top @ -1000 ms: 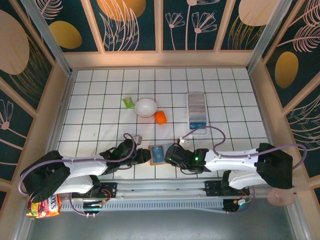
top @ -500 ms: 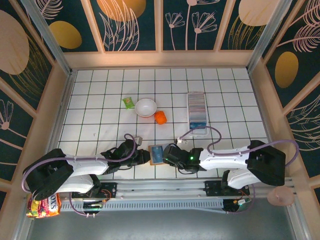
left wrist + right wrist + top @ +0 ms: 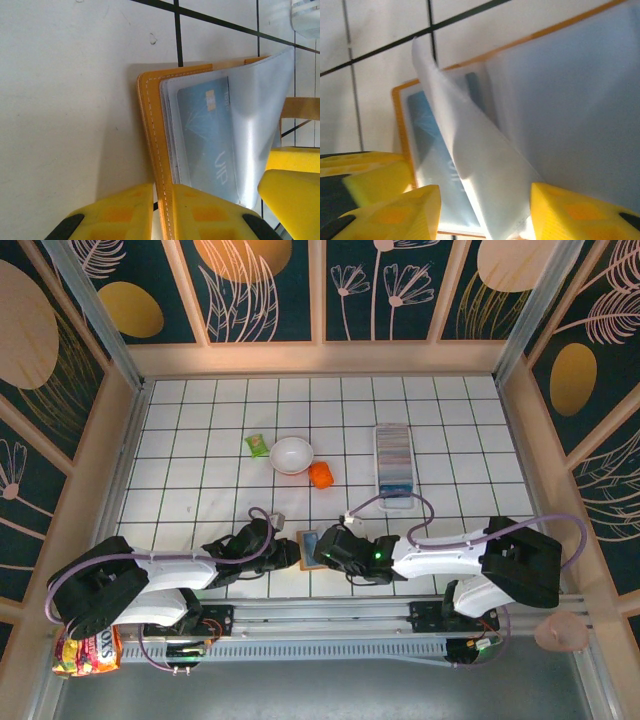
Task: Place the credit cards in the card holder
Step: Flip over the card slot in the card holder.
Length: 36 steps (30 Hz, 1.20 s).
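A tan-orange wallet (image 3: 309, 539) lies open near the front edge, between the two arms. My left gripper (image 3: 162, 192) is shut on the wallet's stitched orange edge (image 3: 150, 125). A blue credit card (image 3: 202, 135) lies inside under a clear sleeve. My right gripper (image 3: 485, 210) hovers over the wallet from the right, open, with a lifted clear sleeve flap (image 3: 475, 170) between its fingers. The blue credit card (image 3: 432, 150) shows under that flap. A long slotted white tray sits at the back right, away from both grippers (image 3: 292, 554) (image 3: 324, 548).
A white bowl (image 3: 291, 454), a small orange object (image 3: 321, 474) and a green packet (image 3: 257, 445) lie behind the wallet. The left gripper's yellow finger (image 3: 365, 170) is close beside the right gripper. A snack bag (image 3: 85, 652) lies off the table's front left.
The right arm has shifted left over the wallet, covering most of it from above. The left jaws have narrowed onto the wallet's edge.
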{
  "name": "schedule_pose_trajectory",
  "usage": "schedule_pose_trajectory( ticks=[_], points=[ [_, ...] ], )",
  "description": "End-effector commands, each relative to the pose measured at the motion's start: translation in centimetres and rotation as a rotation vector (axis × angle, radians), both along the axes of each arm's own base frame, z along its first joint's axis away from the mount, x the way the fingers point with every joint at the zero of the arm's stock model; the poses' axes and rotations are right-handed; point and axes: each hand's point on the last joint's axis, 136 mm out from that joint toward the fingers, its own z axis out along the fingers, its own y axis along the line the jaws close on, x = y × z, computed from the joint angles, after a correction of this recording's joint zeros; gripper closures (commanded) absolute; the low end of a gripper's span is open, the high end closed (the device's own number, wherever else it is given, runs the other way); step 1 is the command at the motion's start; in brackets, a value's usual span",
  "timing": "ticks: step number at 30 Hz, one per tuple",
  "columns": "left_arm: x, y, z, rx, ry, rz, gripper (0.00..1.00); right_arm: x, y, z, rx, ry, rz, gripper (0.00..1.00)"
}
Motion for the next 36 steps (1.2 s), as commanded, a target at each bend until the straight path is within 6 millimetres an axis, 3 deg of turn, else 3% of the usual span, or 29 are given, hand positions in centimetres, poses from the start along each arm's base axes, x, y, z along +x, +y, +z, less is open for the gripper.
schedule_pose_trajectory(
  ticks=[1, 7, 16, 22, 25, 29, 34, 36],
  points=[
    [-0.3, 0.0, -0.6, 0.013, 0.017, -0.005, 0.83, 0.5, 1.5, 0.6, 0.06, -0.016, 0.008, 0.5],
    [-0.4, 0.4, -0.8, 0.026, 0.02, 0.003, 0.83, 0.6, 3.0, 1.8, 0.132, -0.037, 0.025, 0.51],
    [0.1, 2.2, -0.3, 0.037, 0.005, 0.103, 0.79, 0.7, 5.9, 5.4, 0.349, -0.105, 0.086, 0.51],
    [0.8, 4.9, 0.9, 0.068, -0.045, 0.225, 0.74, 0.7, 8.3, 9.9, 0.49, -0.217, 0.193, 0.51],
    [1.1, 6.0, 2.2, 0.067, -0.079, 0.275, 0.71, 0.8, 9.4, 12.6, 0.471, -0.297, 0.268, 0.5],
    [1.4, 7.0, 3.6, 0.049, -0.111, 0.322, 0.6, 2.9, 7.9, 15.1, 0.383, -0.42, 0.28, 0.49],
    [2.0, 6.5, 5.5, 0.007, -0.154, 0.324, 0.54, 10.0, 2.1, 19.4, 0.207, -0.615, 0.285, 0.48],
    [2.3, 6.2, 5.9, 0.009, -0.159, 0.319, 0.52, 11.9, 0.2, 21.5, 0.071, -0.786, 0.401, 0.46]
  ],
)
